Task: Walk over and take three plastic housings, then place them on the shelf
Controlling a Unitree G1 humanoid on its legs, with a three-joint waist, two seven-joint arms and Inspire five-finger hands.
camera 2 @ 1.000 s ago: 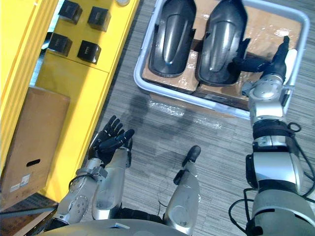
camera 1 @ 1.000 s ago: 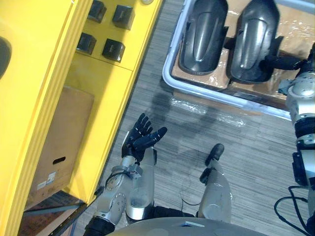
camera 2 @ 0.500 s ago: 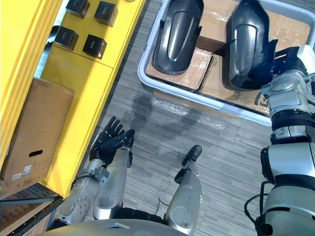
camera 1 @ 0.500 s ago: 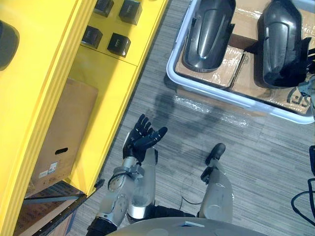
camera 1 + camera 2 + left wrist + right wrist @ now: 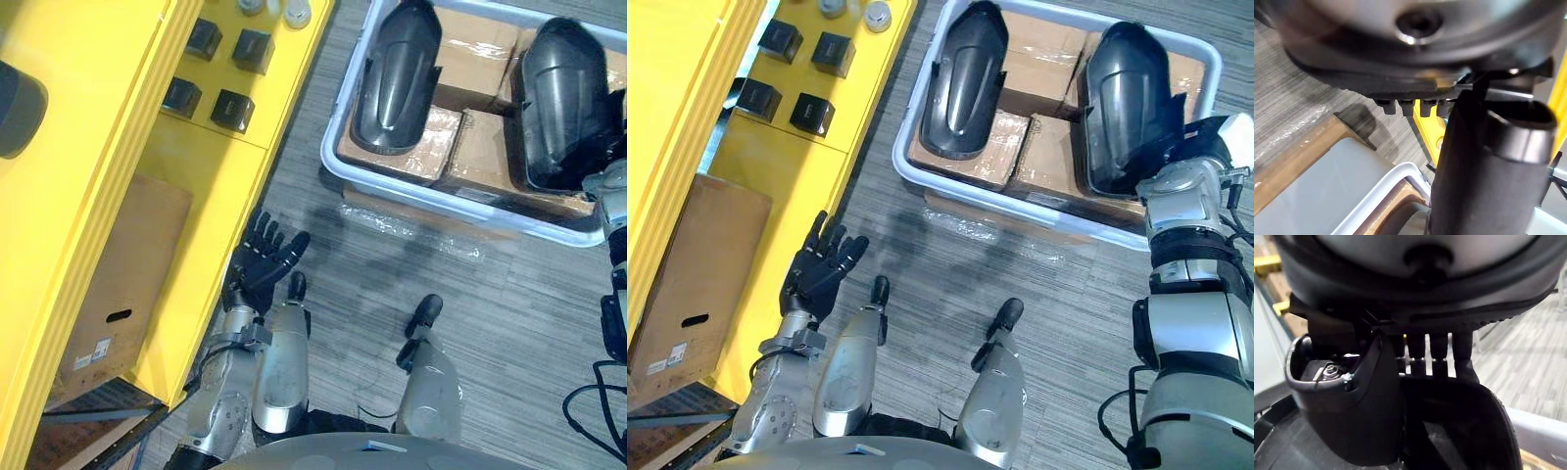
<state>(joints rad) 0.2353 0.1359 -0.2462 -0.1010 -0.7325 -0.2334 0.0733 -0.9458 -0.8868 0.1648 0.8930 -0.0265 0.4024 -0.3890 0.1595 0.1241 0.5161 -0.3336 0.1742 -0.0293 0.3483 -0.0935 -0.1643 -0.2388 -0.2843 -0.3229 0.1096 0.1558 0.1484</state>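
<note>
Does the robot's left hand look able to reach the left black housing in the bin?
Probably yes: the left hand is open, only floor lies between it and the bin, and the left housing lies uncovered.

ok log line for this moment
right hand: shut on right black plastic housing in grey bin | left hand: open, idle by yellow shelf

Light: bright, even, from overhead. Yellow shelf [image 5: 88, 196] lit flat, no hot spots; darker under its lowest level. Left housing [image 5: 395, 78] and right housing [image 5: 563, 103] each carry 1 long soft highlight down the curved back. White glare patches on the clear wrap [image 5: 411, 223] lying on the grey floor [image 5: 490, 323] beside the tub [image 5: 328, 152]. Right hand [image 5: 1352, 421] and left hand [image 5: 1484, 171] sit in the same even light.
</note>
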